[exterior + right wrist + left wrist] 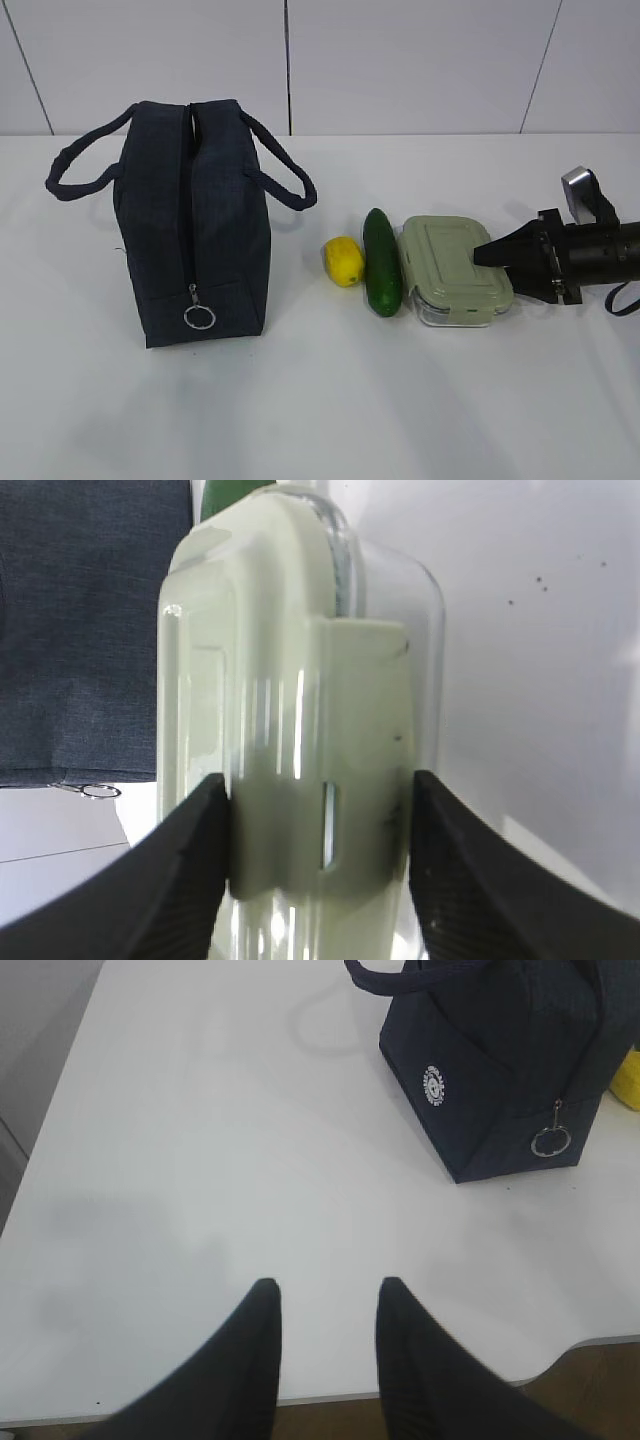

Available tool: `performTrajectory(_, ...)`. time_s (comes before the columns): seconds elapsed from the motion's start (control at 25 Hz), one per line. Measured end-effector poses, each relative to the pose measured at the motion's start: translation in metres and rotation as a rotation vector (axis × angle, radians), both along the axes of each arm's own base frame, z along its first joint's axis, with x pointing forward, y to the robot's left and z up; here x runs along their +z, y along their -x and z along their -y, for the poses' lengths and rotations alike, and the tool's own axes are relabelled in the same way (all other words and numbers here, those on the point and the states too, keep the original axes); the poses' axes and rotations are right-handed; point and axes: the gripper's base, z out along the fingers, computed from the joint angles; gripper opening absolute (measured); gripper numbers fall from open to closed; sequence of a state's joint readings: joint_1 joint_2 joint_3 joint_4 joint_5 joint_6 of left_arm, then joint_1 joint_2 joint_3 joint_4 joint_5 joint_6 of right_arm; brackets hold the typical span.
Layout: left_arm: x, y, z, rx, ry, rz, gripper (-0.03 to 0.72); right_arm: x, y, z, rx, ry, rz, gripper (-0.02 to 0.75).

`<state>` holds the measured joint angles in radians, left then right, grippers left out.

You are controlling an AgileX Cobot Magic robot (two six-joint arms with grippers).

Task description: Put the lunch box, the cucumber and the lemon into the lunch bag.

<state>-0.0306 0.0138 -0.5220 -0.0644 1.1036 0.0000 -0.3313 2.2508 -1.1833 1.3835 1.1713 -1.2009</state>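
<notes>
The white tabletop (300, 400) carries everything in a row in front of me. Largest is the navy bag (195, 220), standing upright at the left with its ring pull hanging low on the near end and both handles looping out to the sides. To its right, well apart from it, the lunch box (455, 270) lies flat with its pale green lid up. My right hand (483, 253) reaches in level from the right edge, and in the wrist view its two fingers (175, 880) sit on either side of the box's end clip, still closing, so it does not yet grip the lunch box there. The cucumber (382, 262) lies touching the box's left side, and the lemon (343, 261) sits just beside the cucumber. My left hand (325, 1305) hovers over bare tabletop, fingers partly apart and empty, the bag well ahead to its right.
</notes>
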Motion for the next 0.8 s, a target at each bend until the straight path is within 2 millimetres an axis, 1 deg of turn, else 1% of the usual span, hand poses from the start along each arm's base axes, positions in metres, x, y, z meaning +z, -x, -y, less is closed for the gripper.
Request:
performTrajectory(0.64,0.0,0.0,0.0,0.0,0.0,0.0,0.239,-0.0002,0.0004,-0.0001,0.005,0.003,-0.001,0.429)
performTrajectory(0.8,0.0,0.0,0.0,0.0,0.0,0.0,0.239,-0.0002,0.0004,-0.0001,0.005,0.003,-0.001,0.409)
